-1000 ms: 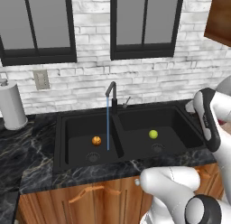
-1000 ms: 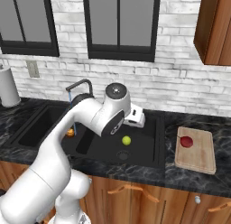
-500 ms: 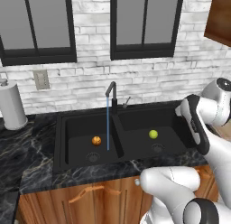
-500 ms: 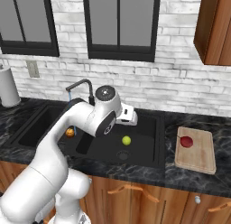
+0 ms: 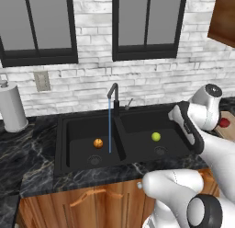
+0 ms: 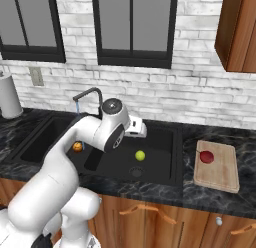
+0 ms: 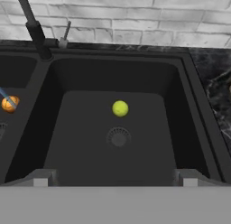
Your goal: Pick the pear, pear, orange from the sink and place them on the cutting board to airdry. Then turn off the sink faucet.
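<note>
yellow-green pear (image 7: pixel 120 108) lies in the right basin of the black sink (image 5: pixel 73 162) beside its drain; the orange (image 5: pixel 98 143) sits in the left basin by the faucet (image 5: pixel 113 97) stream. dark red pear (image 6: pixel 206 156) rests on the cutting board (image 6: pixel 220 177). the gripper (image 7: pixel 115 179) hangs above the right basin, jaws wide, holding nothing.

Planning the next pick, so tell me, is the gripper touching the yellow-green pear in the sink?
Apart. The hand view shows the yellow-green pear alone on the sink floor above the drain, bare floor between it and the open gripper.
</note>
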Available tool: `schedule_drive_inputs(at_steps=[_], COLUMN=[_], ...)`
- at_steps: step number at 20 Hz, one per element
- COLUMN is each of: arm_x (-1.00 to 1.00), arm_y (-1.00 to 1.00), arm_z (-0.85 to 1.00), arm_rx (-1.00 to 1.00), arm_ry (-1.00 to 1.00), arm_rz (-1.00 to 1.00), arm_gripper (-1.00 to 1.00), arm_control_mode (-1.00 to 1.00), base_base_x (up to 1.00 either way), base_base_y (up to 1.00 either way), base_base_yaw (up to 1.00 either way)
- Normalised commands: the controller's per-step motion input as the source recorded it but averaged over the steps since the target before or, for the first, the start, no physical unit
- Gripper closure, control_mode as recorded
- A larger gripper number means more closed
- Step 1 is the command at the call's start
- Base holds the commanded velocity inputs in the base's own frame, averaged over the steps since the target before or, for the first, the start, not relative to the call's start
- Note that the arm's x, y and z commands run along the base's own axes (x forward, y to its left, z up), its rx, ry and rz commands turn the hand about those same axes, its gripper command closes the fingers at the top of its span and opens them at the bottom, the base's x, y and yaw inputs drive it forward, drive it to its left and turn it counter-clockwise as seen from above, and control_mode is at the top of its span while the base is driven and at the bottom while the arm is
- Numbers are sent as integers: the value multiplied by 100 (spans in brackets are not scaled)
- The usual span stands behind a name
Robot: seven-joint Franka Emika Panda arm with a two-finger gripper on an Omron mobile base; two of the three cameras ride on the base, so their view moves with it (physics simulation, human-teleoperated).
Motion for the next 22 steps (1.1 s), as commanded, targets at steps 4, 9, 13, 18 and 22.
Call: schedule_drive_inputs(at_steps=[4, 9, 13, 18, 22], arm_x=[21, 22, 19, 29, 27], arm_y=[2, 1, 1, 0, 0], arm_z=[-22, -28, -23, -33, -40], arm_rx=[0, -1, -4, -3, 0], arm_ry=[0, 0, 0, 0, 1], arm_rz=[3, 0, 0, 0, 0], arm_gripper=[-100, -100, -100, -100, -100], arm_control_mode=[-100, -100, -100, -100, -100], base_base_x=[0, 0, 0, 0, 0], base_base_y=[0, 0, 0, 0, 0], base_base_yaw=[0, 0, 0, 0, 0])
